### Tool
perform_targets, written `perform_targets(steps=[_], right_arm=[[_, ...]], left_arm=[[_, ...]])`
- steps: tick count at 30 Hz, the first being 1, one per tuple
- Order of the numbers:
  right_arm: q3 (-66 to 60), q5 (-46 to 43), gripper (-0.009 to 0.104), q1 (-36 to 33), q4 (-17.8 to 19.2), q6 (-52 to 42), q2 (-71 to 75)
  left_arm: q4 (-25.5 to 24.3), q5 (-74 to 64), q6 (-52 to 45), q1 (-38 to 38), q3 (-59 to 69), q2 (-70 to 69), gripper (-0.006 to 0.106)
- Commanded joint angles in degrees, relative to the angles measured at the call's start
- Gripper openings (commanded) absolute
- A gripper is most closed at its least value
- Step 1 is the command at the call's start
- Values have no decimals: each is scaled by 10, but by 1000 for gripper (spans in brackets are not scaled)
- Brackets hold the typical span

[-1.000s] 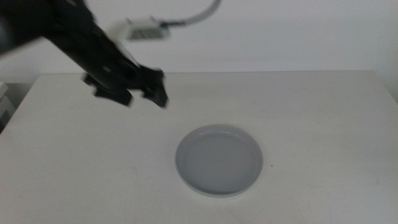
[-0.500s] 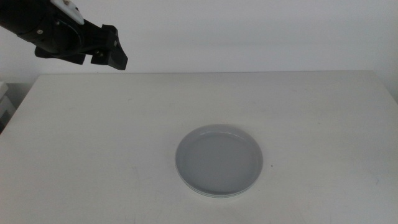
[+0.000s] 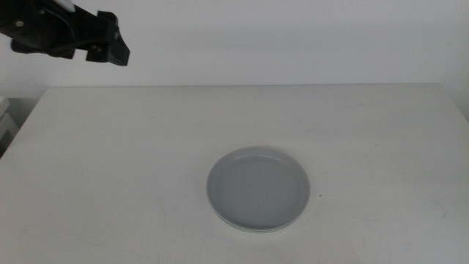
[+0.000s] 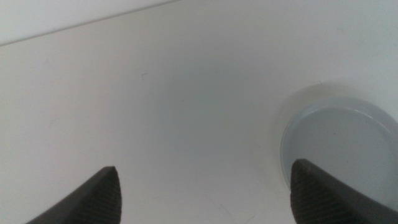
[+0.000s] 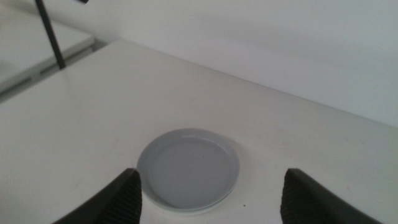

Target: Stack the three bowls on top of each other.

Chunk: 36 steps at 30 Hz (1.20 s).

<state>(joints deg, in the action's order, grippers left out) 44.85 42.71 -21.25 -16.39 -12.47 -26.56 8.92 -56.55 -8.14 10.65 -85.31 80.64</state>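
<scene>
- One stack of bowls (image 3: 258, 190) shows on the table (image 3: 110, 161): shallow, round, plate-like dishes with low rims, nested one inside another.
- The top bowl is grey-blue, with a flat, bare inside. Under its rim a paler edge shows at about 6 o'clock, from another dish below.
- Counted from the rims, at least two dishes can be told apart; whether a third lies in the stack cannot be told from these views.
- The stack sits on the white table a little toward 5 o'clock from the table's middle in the middle view, well apart from every table edge.
- In the right wrist view the same stack (image 5: 188, 168) lies between that gripper's two jaws and beyond them, with the paler lower rim again showing on the near side.
- In the left wrist view only part of the stack (image 4: 342, 149) shows, just beside one jaw.
- The left gripper (image 3: 110, 50) hangs high at about 10 o'clock in the middle view, above the table's far edge and against the wall, well apart from the stack. Its arm reaches in from the left, roughly level.
- The left gripper's (image 4: 205, 193) jaws are spread wide, with nothing between them.
- The right gripper (image 5: 211, 196) is out of the middle view; its wrist view shows it raised above the table, looking down at the stack, jaws spread wide and holding nothing.
</scene>
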Motion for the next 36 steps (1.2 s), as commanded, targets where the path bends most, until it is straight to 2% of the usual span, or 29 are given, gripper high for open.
perform_targets(steps=[1, 6, 16, 24, 32, 36], right_arm=[[15, -55, 56, 4, 22, 42, -24], [18, -89, 56, 4, 99, 132, -85], [101, -108, 56, 17, 176, 176, -200], [91, -98, 56, 86, 167, 169, -163], [-10, -165, 56, 92, 172, 168, -37], [-77, -187, 56, 92, 171, 168, 34]], left_arm=[[5, 21, 10, 0, -11, -30, 94], [1, 40, 19, 0, 29, -66, 94], [-20, 160, 32, 0, 192, -185, 94], [-22, 246, 34, 0, 307, -307, 94], [-22, 381, 45, 0, 489, -467, 94], [-22, 403, 45, 0, 557, -534, 94]])
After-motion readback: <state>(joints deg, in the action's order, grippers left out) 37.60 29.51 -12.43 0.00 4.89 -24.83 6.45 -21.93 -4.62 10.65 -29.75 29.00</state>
